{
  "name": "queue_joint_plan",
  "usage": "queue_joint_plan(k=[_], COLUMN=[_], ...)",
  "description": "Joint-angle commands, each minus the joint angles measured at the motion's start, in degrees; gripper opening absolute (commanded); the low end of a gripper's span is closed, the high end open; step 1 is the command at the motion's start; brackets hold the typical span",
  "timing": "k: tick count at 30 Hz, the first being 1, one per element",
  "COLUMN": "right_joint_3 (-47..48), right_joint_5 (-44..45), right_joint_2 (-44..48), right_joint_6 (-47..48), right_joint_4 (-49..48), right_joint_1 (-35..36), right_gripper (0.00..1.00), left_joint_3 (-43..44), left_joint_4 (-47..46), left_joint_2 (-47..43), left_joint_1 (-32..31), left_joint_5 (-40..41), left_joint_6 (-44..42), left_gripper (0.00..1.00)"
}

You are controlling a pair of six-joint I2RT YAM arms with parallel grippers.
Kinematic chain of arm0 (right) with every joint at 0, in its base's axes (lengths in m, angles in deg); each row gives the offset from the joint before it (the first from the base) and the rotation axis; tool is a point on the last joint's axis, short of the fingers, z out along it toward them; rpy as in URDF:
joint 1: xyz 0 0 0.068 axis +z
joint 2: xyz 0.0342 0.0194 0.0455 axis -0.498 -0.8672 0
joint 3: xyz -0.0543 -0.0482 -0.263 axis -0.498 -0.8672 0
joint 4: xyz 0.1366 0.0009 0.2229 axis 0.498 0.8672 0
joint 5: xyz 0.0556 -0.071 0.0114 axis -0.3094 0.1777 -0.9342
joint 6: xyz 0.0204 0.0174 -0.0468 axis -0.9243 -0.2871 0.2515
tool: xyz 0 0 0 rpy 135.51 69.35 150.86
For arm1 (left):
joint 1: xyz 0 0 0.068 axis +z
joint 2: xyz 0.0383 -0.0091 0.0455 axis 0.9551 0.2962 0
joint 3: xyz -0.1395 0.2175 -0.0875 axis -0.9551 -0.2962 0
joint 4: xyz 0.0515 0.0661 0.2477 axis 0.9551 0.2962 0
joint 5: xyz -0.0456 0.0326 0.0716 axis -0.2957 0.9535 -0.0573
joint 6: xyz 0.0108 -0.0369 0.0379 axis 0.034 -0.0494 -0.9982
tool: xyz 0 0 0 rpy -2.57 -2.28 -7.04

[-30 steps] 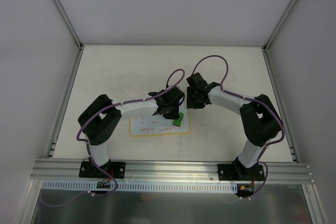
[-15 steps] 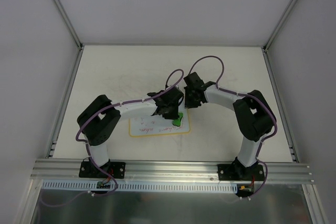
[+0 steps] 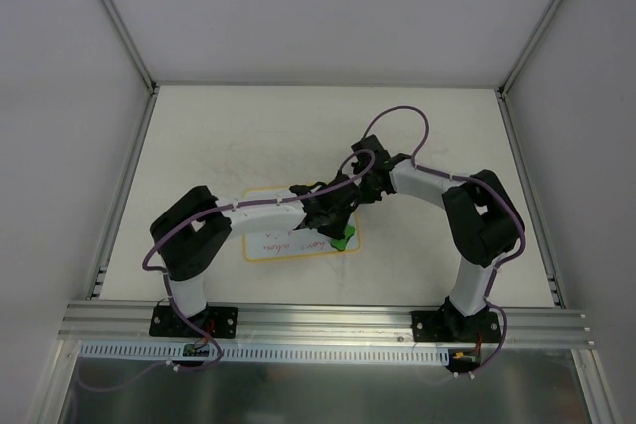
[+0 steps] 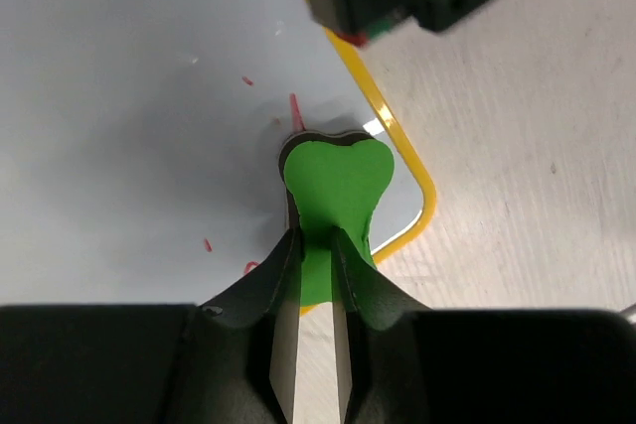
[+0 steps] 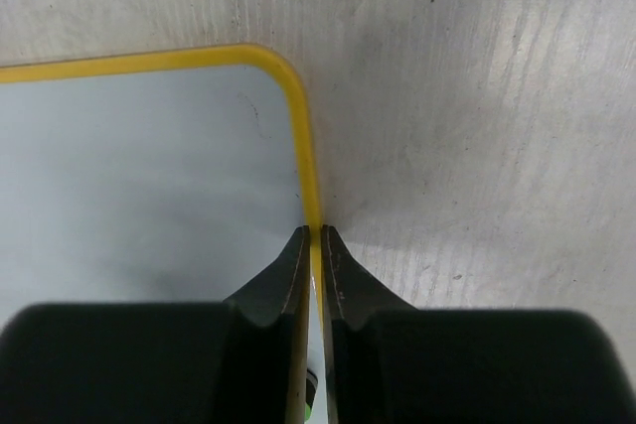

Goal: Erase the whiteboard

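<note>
Top external view shows the whiteboard (image 3: 278, 243) lying flat on the bench (image 3: 219, 136), near the middle and a little to the left. It is white with a thin yellow rim. The left arm (image 3: 260, 213) lies across it and hides much of its top part. Red writing runs along the lower part of the board, but it is too small to read.

The left jaws are closed on a small green eraser (image 3: 342, 238), which sits at the board's right edge by the near corner. From the left wrist, the eraser (image 4: 336, 181) is shaped like a bone. Its narrow middle is pinched between the two jaws and its wide end rests on the whiteboard (image 4: 129, 96), close to the rounded yellow corner. A few short red marks lie on the white around the eraser. They are only little dashes and spell nothing. The scuffed bench (image 4: 517, 146) shows past the rim.

The right arm (image 3: 427, 184) reaches in from the right and meets the left arm over the board's far right corner. From the right wrist, the right jaws are nearly closed, with only a thin gap. Their tips sit right on the yellow rim, just below a rounded corner of the whiteboard (image 5: 149, 166). The yellow shows in the gap. I cannot tell if they pinch it. The white here looks clean, and the grey bench (image 5: 447, 96) lies to the right.
</note>
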Motion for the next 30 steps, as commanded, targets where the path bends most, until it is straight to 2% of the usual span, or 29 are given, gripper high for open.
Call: queue_joint_plan(k=[1,5,9,13,17,24,30], right_joint_3=[-2.85,-2.85,-2.94,-3.03,-3.12,-3.2,-3.29], right_joint_5=[3.47,3.29,3.11,3.2,3.03,2.76,2.68], right_joint_2=[-3.27,-3.45,-3.71,-3.97,-4.15,-4.24,-4.24], right_joint_6=[-0.06,-0.15,-0.24,-0.32,-0.59,-0.67,-0.68], right_joint_4=[2.52,2.6,2.6,2.69,2.6,2.69,2.6], right_joint_1=[-0.58,-0.84,-0.84,-0.93,-1.37,-1.28,-1.37], right_gripper=[0.07,0.07,0.07,0.07,0.07,0.07,0.07], left_joint_3=[1.36,0.32,-2.32,-7.67,-11.11,-10.94,-5.76], left_joint_4=[4.33,4.33,4.51,4.42,4.42,4.42,4.42], left_joint_2=[2.45,1.48,-2.2,-6.77,-9.68,-8.72,-4.51], left_joint_1=[-2.81,-3.69,-2.38,3.32,7.28,8.61,7.47], left_joint_5=[-3.11,-2.59,3.99,6.29,6.55,4.55,1.72], left_joint_6=[-7.33,-7.87,-3.75,5.64,9.61,8.74,7.16], left_gripper=[0.0,0.0,0.0,0.0,0.0,0.0,0.0])
